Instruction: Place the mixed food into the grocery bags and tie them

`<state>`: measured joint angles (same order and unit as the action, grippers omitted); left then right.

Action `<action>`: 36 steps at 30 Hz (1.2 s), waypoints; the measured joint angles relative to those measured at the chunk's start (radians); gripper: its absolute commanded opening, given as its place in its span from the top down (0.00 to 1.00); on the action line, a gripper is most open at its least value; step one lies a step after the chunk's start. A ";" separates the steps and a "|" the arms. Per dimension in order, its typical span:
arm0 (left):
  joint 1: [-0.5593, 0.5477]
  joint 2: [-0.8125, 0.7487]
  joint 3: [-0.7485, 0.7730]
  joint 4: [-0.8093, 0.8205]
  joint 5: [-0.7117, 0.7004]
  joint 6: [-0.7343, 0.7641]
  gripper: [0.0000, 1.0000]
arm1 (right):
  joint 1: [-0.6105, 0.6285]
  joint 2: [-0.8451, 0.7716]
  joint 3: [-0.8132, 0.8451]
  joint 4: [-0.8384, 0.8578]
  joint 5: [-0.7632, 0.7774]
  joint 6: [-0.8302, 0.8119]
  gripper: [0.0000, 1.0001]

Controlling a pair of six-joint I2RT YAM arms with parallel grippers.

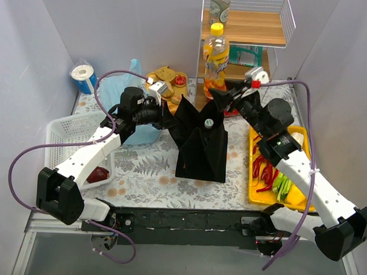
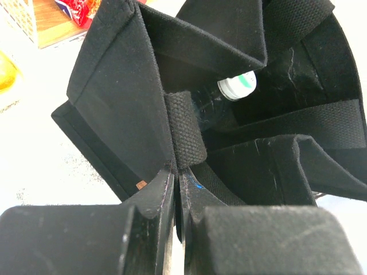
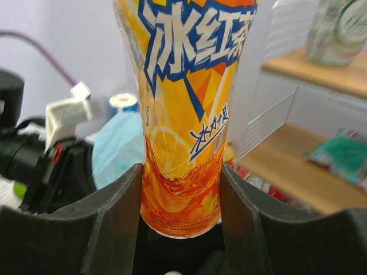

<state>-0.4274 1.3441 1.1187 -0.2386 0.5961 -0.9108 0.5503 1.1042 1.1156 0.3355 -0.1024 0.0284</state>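
The tall black bag stands mid-table with a bottle's white-and-green cap showing inside it. My left gripper is shut on the bag's webbing strap at its left upper edge. My right gripper is shut on the lower body of an orange iced-tea bottle with a yellow cap, held upright above the bag's far side. The light-blue plastic bag lies behind my left arm. Red and green vegetables lie in the yellow tray.
A white lattice basket stands at the left with a dark red item in it. A yellow tray sits at the right. A wooden shelf with a wire rack is at the back. A blue-white roll is at the far left and a plate of food is at the back, just left of the shelf.
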 measured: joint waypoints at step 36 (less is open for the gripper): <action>0.000 -0.009 -0.045 0.053 0.003 -0.010 1.00 | 0.165 -0.132 -0.327 -0.124 0.212 0.050 0.94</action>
<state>-0.4274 1.3350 1.0740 -0.1856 0.5987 -0.9207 0.7151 0.9722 0.7891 0.2115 0.1101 0.0784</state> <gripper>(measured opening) 0.030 0.571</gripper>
